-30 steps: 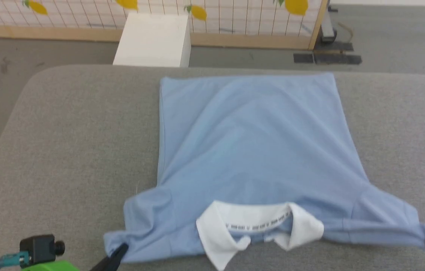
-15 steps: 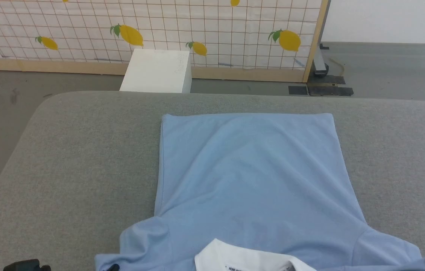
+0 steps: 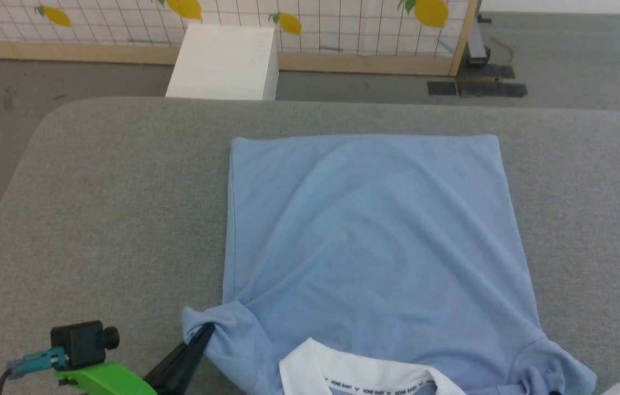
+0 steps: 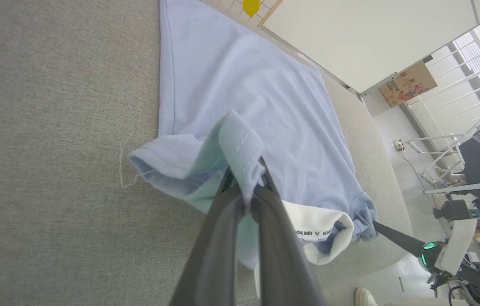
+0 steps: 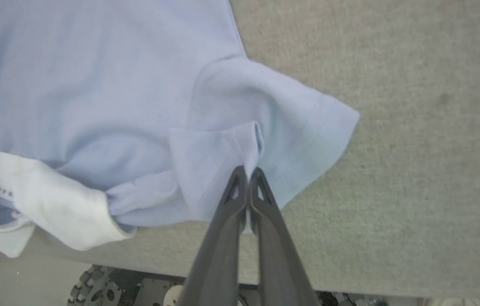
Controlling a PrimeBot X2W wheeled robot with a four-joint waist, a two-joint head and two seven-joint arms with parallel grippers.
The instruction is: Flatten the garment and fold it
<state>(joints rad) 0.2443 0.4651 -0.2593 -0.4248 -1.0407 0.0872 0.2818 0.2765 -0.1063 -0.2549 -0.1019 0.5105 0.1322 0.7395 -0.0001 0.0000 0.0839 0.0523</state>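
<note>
Head view: left gripper (image 3: 204, 331), right gripper (image 5: 248, 171) clamped on garment (image 3: 370, 236) sleeves, wide grey cushion (image 3: 112, 208) either side.

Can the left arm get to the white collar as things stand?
Probably yes for reach: the collar lies close beside the left claw, with only bunched cloth between. But that claw is shut on the left sleeve of the garment, so it would need to let go first.

Big grey fabric-covered bench (image 3: 96, 192) up front, white box (image 3: 222, 60) on the grey floor (image 3: 573, 60) behind, then a wood-framed lemon-print grid screen (image 3: 343, 22).
</note>
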